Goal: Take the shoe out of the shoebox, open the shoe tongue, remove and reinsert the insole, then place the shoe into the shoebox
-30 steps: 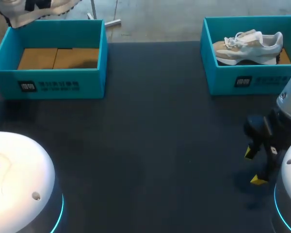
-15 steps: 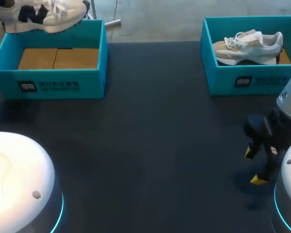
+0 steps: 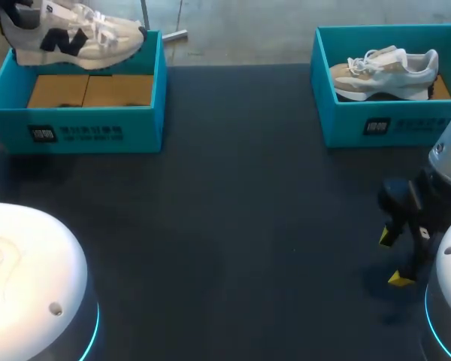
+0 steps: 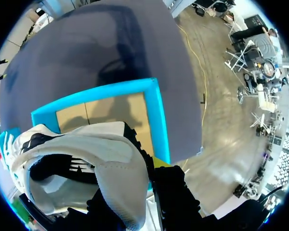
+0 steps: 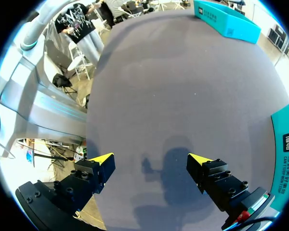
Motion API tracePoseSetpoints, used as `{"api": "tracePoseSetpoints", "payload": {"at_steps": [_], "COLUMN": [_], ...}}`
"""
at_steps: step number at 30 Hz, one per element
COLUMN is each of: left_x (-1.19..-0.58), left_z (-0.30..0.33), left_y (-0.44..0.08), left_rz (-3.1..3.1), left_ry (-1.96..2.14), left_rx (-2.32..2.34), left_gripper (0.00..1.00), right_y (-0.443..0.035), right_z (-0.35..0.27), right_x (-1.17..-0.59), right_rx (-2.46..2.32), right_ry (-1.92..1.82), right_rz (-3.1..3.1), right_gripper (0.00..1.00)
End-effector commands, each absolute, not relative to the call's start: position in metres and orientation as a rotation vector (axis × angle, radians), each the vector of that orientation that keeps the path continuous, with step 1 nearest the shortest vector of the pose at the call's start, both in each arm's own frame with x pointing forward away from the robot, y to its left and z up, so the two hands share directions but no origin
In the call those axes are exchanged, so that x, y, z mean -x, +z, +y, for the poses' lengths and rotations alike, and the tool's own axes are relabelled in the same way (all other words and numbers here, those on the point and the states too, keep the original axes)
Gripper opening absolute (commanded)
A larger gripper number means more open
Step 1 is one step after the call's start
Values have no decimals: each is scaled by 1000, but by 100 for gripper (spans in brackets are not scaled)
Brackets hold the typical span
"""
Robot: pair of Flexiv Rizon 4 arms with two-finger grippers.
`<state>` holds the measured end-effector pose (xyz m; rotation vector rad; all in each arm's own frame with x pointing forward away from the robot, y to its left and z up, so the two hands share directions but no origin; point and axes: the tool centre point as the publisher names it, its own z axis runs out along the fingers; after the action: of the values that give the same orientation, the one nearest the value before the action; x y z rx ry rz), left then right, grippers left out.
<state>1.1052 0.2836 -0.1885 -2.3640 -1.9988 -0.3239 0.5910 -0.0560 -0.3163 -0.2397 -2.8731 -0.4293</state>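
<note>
The white shoe (image 3: 71, 37) is being held aloft over the left shoebox (image 3: 75, 124), its heel being pinched by the left gripper (image 4: 137, 202). The right gripper (image 5: 149, 161) is being held above the table (image 3: 233, 226), jaws spread wide, gripping nothing.

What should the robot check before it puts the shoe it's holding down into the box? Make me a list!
1. Left end effector grips the shoe: ok.
2. Left shoebox has room: ok, its bare cardboard floor shows.
3. Shoe fully over the box opening: cannot tell; it hangs by the back wall.
4. Insole back inside: cannot tell.
5. Right end effector out of the way: ok, open, over the table.
</note>
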Motion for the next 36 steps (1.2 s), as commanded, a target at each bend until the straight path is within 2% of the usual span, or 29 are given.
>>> {"api": "tracePoseSetpoints", "payload": {"at_steps": [1,16,36], "left_x": [-1117,-1115,-1109], "left_z": [288,300,312], "left_y": [-204,-256,-261], "left_rz": [-2007,-2060,-2107], "left_ry": [-294,-277,-258], "left_rx": [2328,2186,2164], "left_gripper": [0,0,0], "right_y": [-317,-317,-317], "right_z": [-56,-56,-56], "right_x": [-590,-590,-590], "right_rx": [241,241,241], "right_ry": [-427,-427,-427], "right_rz": [-2875,-2875,-2875], "right_gripper": [100,100,100]}}
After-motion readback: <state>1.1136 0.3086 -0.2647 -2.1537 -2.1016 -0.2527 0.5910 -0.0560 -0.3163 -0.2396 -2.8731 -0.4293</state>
